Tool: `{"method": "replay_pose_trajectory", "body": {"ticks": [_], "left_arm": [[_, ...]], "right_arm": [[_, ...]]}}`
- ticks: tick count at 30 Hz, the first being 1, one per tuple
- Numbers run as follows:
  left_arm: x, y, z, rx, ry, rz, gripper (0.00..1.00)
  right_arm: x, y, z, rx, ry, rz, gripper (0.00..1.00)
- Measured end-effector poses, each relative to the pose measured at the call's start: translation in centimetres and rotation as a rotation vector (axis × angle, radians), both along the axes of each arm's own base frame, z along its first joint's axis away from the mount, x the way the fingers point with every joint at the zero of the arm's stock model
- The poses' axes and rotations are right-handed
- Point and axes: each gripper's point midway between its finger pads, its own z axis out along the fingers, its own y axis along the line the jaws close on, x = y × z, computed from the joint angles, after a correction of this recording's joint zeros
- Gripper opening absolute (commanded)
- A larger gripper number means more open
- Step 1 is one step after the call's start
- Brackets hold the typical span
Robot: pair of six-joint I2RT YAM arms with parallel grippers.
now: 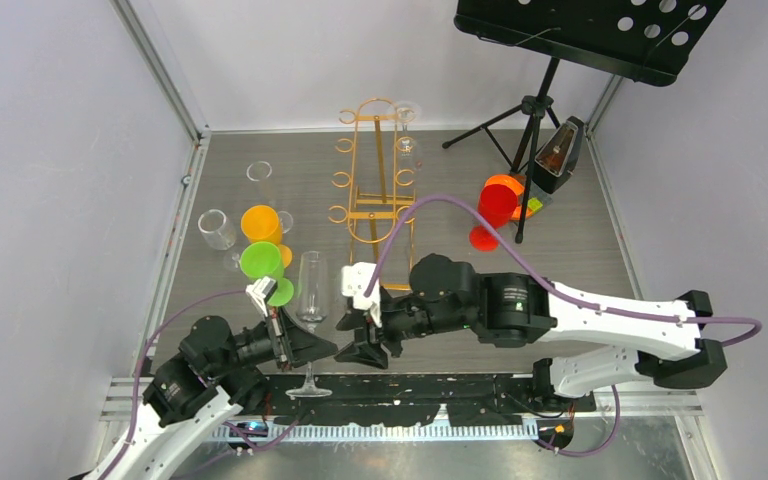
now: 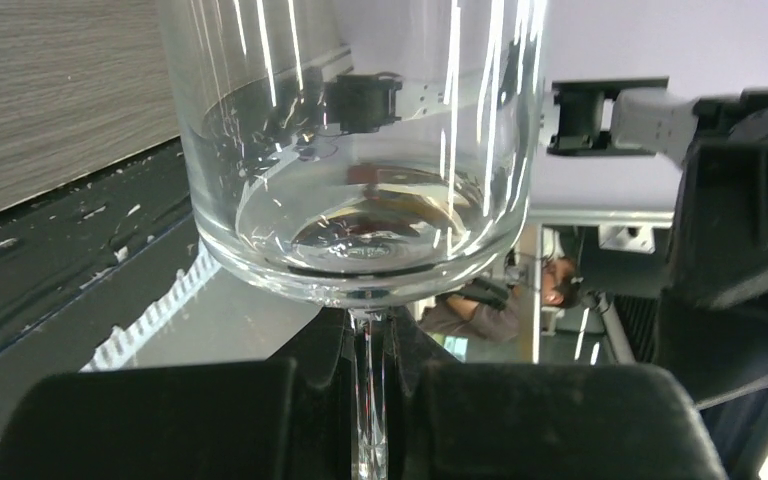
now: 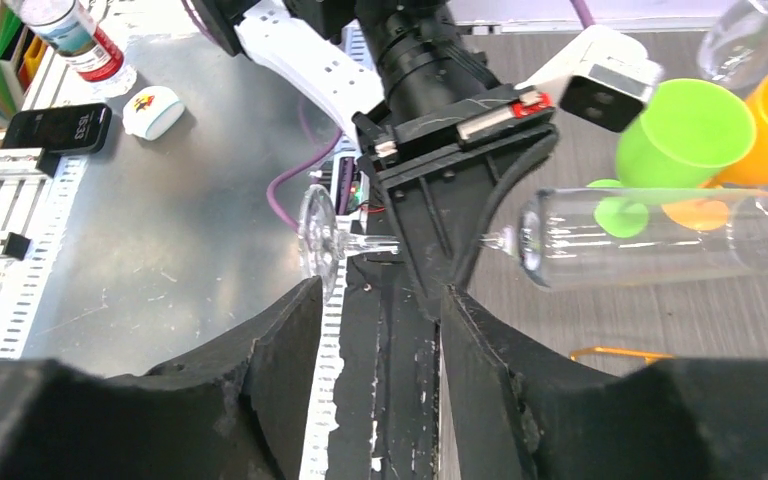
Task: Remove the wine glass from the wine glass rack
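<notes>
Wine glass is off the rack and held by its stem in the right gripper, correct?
No. The wine glass is off the rack and held by its stem, but in the left gripper, as the left wrist view shows. The right gripper has its jaws open, off the glass.

You have the green cup (image 1: 261,260) and orange cup (image 1: 260,223) close left of the wine glass (image 1: 311,285), the right gripper (image 1: 352,342) just beside its right. Bare table (image 1: 450,160) lies between the wine glass rack (image 1: 375,170) and red cups (image 1: 497,205).
</notes>
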Motion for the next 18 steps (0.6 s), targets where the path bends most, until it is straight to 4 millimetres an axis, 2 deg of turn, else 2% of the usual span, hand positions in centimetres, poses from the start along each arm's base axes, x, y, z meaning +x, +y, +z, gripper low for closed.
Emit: {"method": "replay_pose_trajectory", "body": {"ticks": [5, 13, 18], "left_arm": [[-1.5, 0.2, -0.5, 0.056, -0.126, -0.099, 0.0], [-3.9, 2.1, 0.9, 0.175, -0.404, -0.219, 0.0], [-4.8, 2.7, -0.5, 0.256, -0.486, -0.314, 0.0]], "right_arm": [[0.9, -1.8, 0.5, 0.014, 0.002, -0.078, 0.59], [2.3, -4.2, -1.2, -0.037, 0.062, -0.19, 0.61], [2.4, -5.3, -1.6, -0.043, 0.091, -0.214, 0.63]]}}
